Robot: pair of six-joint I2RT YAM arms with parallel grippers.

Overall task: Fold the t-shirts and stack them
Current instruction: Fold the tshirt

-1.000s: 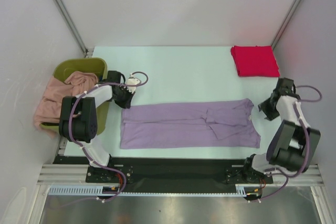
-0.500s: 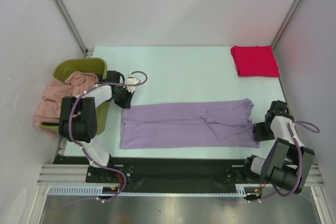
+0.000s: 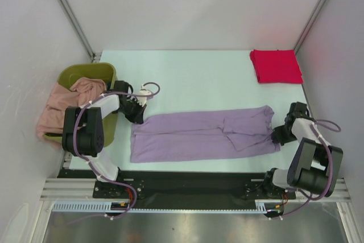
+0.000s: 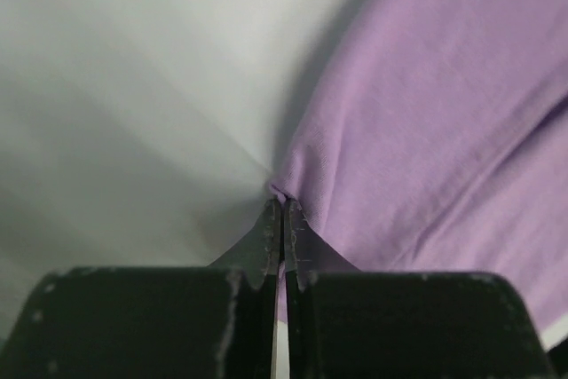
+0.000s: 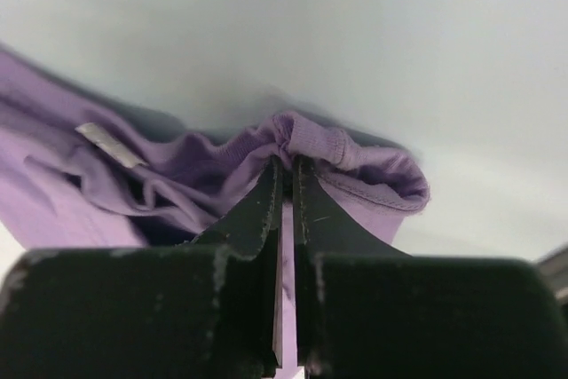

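Observation:
A lavender-purple t-shirt (image 3: 199, 135) lies folded lengthwise into a long strip across the table's near half. My left gripper (image 3: 140, 118) is shut on its far left corner, the purple cloth (image 4: 426, 122) pinched at the fingertips (image 4: 271, 219). At the strip's right end my right gripper (image 3: 277, 136) is shut on a bunched fold of the same t-shirt (image 5: 355, 157). A bright red t-shirt (image 3: 276, 66) lies folded at the far right corner. A salmon-pink t-shirt (image 3: 62, 103) hangs out of the bin.
An olive-green bin (image 3: 91, 74) stands at the left edge, right behind my left arm. Grey walls close in the table on the left, the right and the far side. Pale table surface (image 3: 193, 78) stretches between the purple strip and the far wall.
My right gripper swung down from beside the strip to its right end and closed on the cloth. My left gripper stayed shut on the left corner, which now puckers slightly.

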